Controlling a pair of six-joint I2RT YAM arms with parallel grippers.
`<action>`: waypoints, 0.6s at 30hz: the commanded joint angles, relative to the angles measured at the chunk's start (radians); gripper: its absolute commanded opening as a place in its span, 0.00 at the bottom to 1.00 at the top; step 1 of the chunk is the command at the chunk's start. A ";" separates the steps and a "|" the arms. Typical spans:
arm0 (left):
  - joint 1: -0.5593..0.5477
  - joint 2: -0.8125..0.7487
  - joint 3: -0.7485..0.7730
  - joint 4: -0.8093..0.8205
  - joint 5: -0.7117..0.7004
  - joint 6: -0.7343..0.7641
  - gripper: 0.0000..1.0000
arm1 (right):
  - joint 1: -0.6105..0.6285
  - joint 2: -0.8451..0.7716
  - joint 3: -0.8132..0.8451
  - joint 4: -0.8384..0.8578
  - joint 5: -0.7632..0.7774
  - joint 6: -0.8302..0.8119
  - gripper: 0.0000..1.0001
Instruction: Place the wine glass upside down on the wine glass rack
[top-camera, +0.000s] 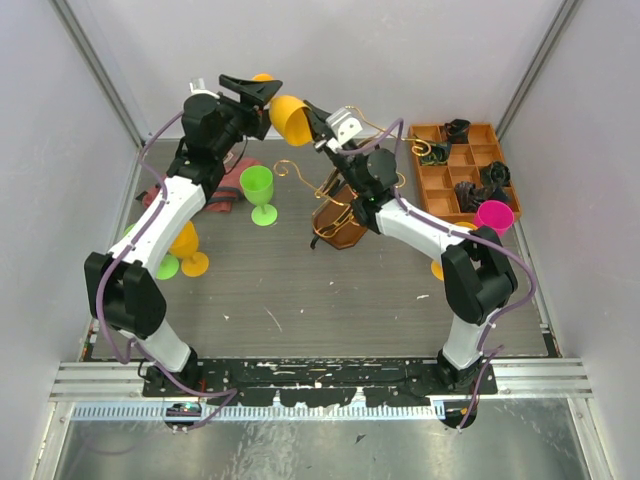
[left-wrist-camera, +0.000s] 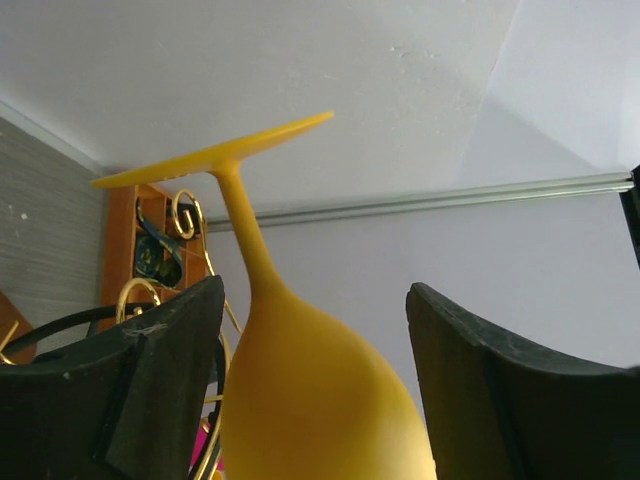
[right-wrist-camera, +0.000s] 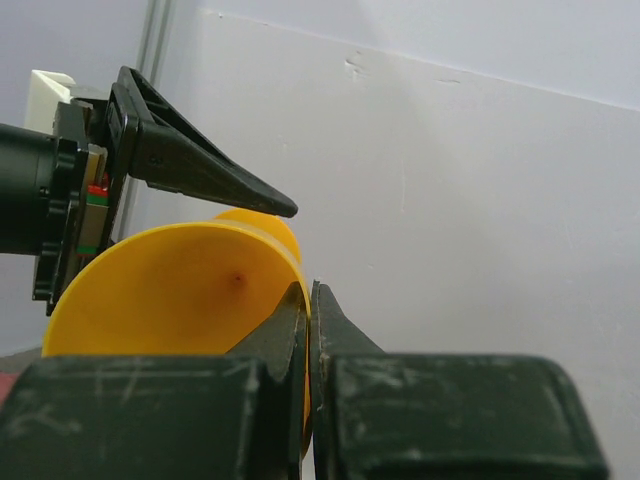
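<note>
Yellow glass (top-camera: 288, 117) hangs in the air inside the spread left end effector (left-wrist-camera: 315, 300); the right end effector (right-wrist-camera: 309, 300) pinches its rim.

Smooth matt plastic wine glass (top-camera: 288, 118), gold metal-wire wine glass rack (top-camera: 328, 188), glossy wooden base (top-camera: 337, 232); wood-grain table (top-camera: 300, 290)

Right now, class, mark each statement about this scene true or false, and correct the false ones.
1. The right gripper pinches the yellow glass by its rim. True.
2. The left gripper is shut on the stem. False: it is open, jaws apart around the glass.
3. The green glass stands upright. True.
4. The yellow glass hangs on the rack. False: it is held in the air, off the rack.
</note>
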 joint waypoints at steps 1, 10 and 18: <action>-0.003 -0.006 -0.008 0.058 0.013 -0.036 0.77 | 0.012 -0.038 0.034 0.034 -0.022 0.005 0.01; -0.004 -0.023 -0.025 0.069 0.005 -0.042 0.50 | 0.042 -0.040 0.021 0.024 0.053 -0.075 0.01; -0.006 -0.009 0.013 0.053 0.026 -0.030 0.23 | 0.090 -0.025 0.033 0.027 0.179 -0.226 0.01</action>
